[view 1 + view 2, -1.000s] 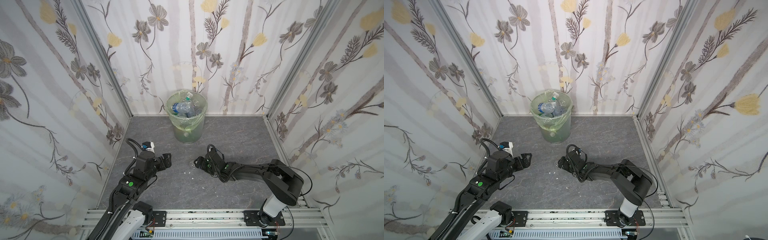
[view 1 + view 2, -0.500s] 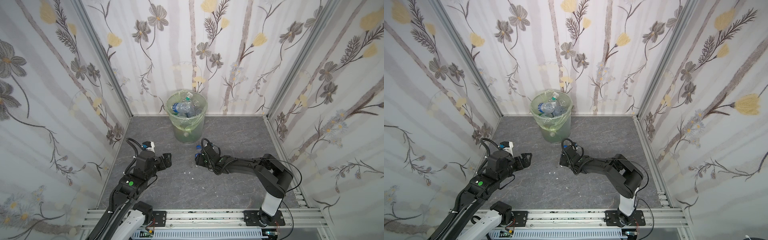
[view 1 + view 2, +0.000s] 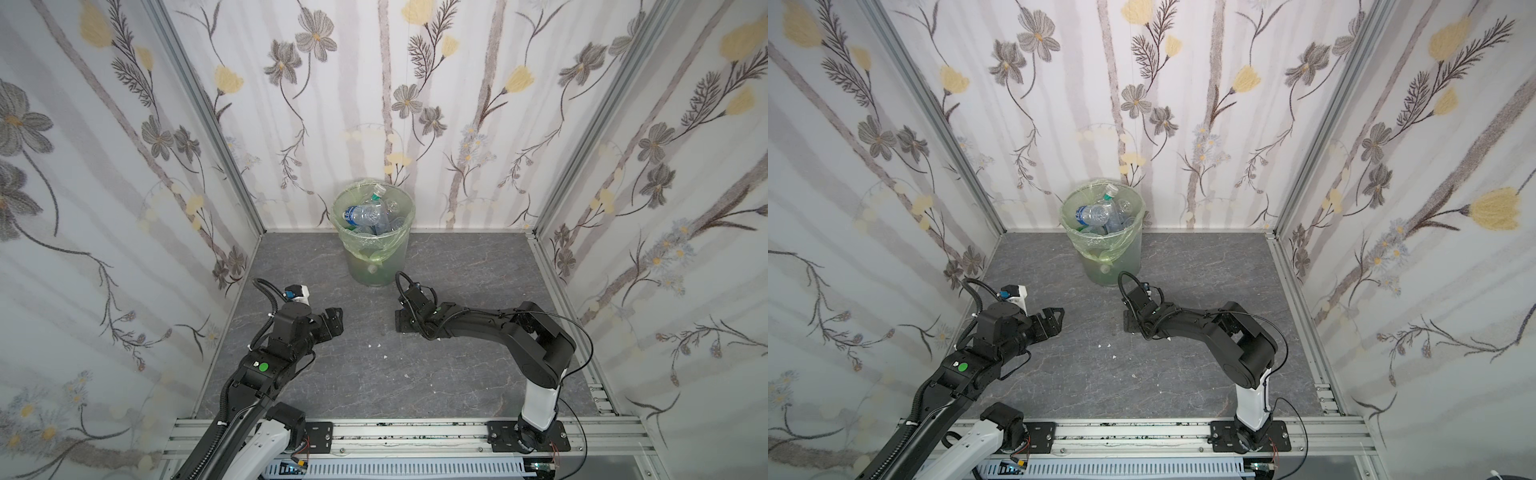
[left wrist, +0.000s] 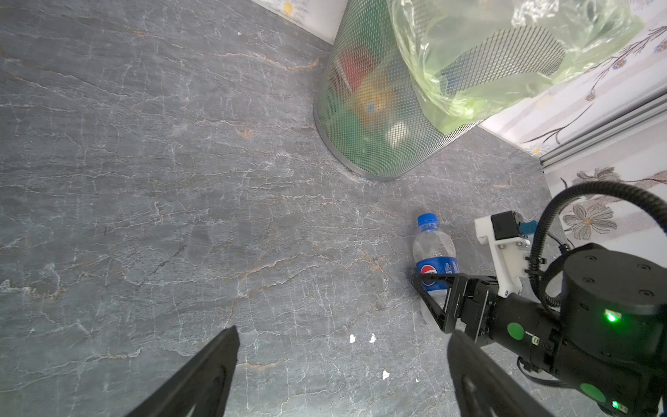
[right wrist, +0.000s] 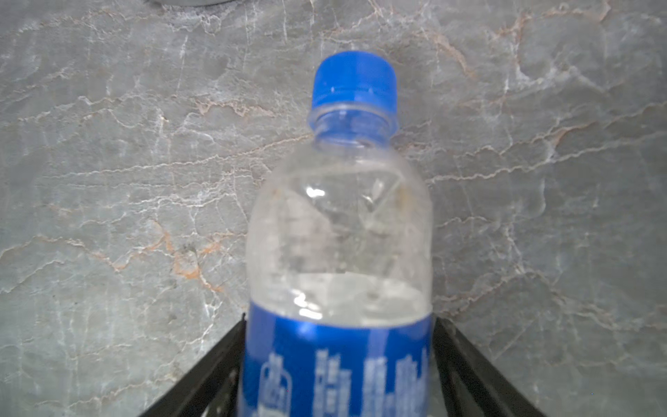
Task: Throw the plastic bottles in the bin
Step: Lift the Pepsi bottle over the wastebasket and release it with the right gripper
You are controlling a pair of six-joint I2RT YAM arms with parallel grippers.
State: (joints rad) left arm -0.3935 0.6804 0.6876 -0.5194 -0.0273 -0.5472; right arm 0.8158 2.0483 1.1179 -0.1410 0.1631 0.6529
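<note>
1. Over the last second the right gripper [image 5: 339, 323] has swung a little closer to the bin [image 3: 386, 262] and settled low on the grey floor [image 3: 457, 374]. The left arm has not moved.
2. The right gripper's two black fingers now stand on either side of the blue label of a clear, blue-capped Pepsi bottle [image 5: 339, 234]. They look to be right against it, but I cannot tell whether they are clamped firmly or only flanking it.
3. In the left wrist view the Pepsi bottle [image 4: 435, 252] lies on its side on the floor, near the bin but apart from it, with its cap pointing toward the bin. It has not been lifted yet.
4. The left gripper [image 4: 343, 334] hangs above the floor with its jaws wide and empty, and a few white specks [image 4: 361, 338] lie just beyond it.
5. Other bottles [image 3: 365, 216] already pile up to the bin's rim.
6. No other loose bottle shows, so this looks like the last pickup. It needs a secure squeeze, a lift clear of the rim, then release over the bin.
</note>
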